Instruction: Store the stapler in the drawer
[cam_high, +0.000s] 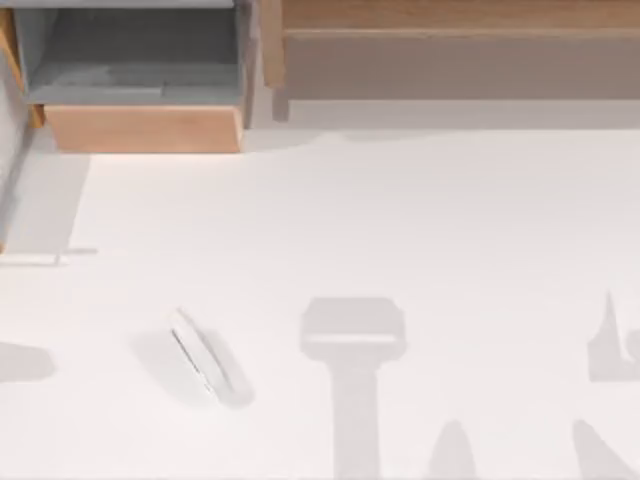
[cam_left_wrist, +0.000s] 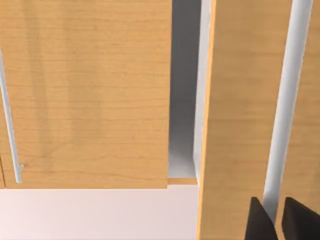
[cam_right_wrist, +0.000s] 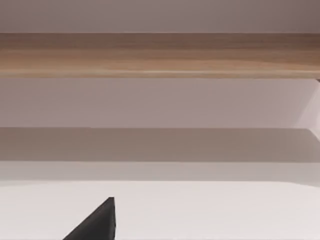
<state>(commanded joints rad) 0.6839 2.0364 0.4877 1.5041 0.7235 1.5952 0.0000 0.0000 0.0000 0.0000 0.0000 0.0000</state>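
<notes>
Drawer (cam_high: 140, 90) at eleven o'clock of the top view, cut off by the upper edge. Left gripper (cam_left_wrist: 278, 220) fingertips cropped at the wrist picture's edge; right gripper (cam_right_wrist: 95, 225) reduced to one dark wedge, finger spacing unreadable.

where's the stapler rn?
In the top view, the stapler lies diagonally on the white table, in the lower left, in front of the open drawer and left of the grey T-shaped shadow.

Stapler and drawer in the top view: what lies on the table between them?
Nothing: in the top view, bare white tabletop runs from the stapler up to the drawer, crossed only by soft shadow.
</notes>
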